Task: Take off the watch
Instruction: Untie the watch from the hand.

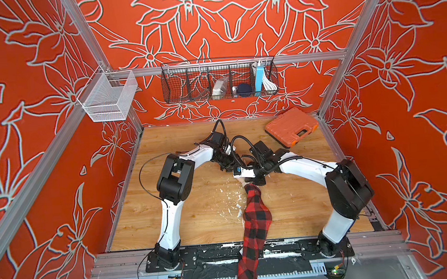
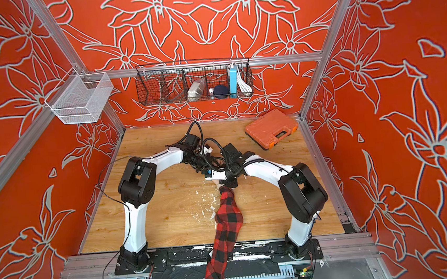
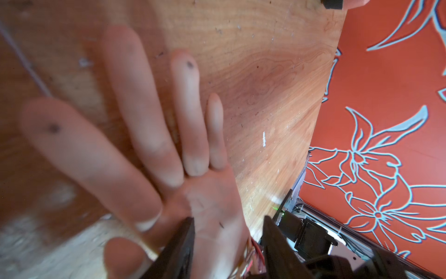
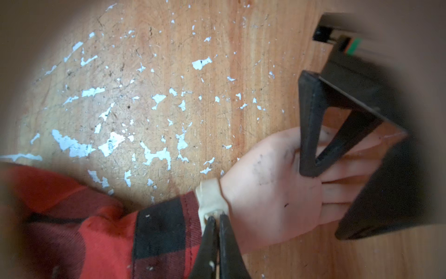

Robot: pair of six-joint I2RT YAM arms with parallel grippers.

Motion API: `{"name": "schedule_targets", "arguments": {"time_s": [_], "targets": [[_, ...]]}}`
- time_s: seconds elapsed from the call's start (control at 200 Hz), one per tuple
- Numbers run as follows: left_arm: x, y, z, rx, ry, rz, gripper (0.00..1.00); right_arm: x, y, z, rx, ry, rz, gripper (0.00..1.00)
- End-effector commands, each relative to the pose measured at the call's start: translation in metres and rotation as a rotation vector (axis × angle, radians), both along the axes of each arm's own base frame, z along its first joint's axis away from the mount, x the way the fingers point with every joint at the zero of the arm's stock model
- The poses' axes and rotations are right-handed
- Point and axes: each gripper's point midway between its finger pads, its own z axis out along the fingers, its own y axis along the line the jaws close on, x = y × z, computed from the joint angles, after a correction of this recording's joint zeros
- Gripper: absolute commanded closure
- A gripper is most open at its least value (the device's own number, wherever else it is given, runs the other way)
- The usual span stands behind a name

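The wooden tabletop (image 1: 196, 218) is marked with white flecks (image 4: 154, 153). An orange case (image 1: 291, 126) is set at its far right corner, and a plaid-sleeved arm (image 1: 255, 216) is laid along its middle

A wooden table (image 1: 195, 216) has little white flecks (image 4: 154, 154) on it near the middle. An orange case (image 1: 291, 127) lies shut at the far right corner. A black wire basket (image 1: 177, 89) hangs on the back wall. It holds a blue box (image 1: 259, 78), a white cord (image 1: 268, 83) and a dark round thing (image 1: 243, 89), maybe a ball. A white mesh basket (image 1: 108, 100) hangs on the left. The red walls (image 1: 25, 134) have big pale flowers. A red and black checked sleeve (image 1: 253, 225) lies over the table's near edge.
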Motion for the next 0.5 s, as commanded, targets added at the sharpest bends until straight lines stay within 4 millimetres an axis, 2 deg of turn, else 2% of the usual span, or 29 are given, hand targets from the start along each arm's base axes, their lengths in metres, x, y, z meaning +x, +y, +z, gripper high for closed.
{"name": "schedule_targets", "arguments": {"time_s": [0.0,0.3,0.495], "targets": [[-0.002,0.012,-0.029,0.072,0.044,0.008,0.52,0.016,0.011,0.033,0.157,-0.042,-0.080,1.00],[-0.003,0.016,-0.041,0.106,0.052,0.002,0.52,0.024,0.009,0.059,0.320,-0.037,-0.169,1.00],[-0.004,0.019,-0.049,0.132,0.059,-0.002,0.52,0.024,0.007,0.060,0.370,-0.017,-0.215,1.00]]}}
